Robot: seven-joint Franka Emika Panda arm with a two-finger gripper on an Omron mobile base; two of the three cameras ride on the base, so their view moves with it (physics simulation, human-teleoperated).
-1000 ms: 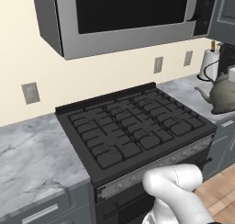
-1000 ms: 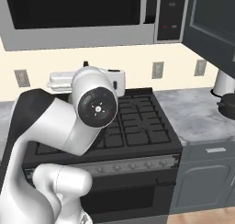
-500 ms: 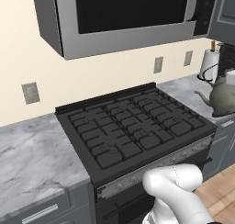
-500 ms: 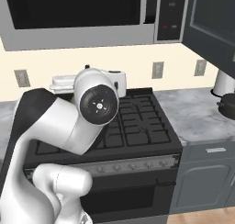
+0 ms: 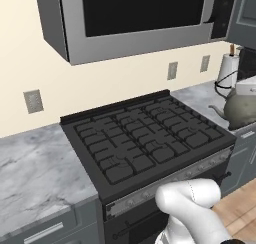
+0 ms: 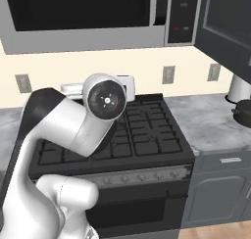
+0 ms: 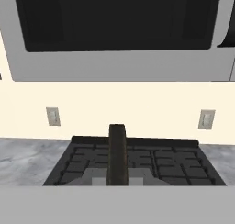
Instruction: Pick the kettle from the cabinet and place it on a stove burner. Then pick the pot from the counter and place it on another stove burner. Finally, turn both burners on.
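A black gas stove sits in a marble counter, under a silver-framed microwave. All the stove burners are bare.

The kettle, squat and grey-olive, is held up in the gripper, seen in front of the counter right of the stove. Its curved spout points left toward the grate and its thin handle arches over the lid. A white paper towel roll stands behind it near the wall.

In the hand view, the gripper points across the stove toward the back wall. The dark upright bar is the kettle's handle, held between its two fingers. The kettle hangs from the hand.

In the right base view, the white arm bends up over the stove front. At the far right edge a dark round vessel rests on the counter, cut off by the frame; whether it is the pot cannot be told. The dark blue-grey cabinet hangs above it.
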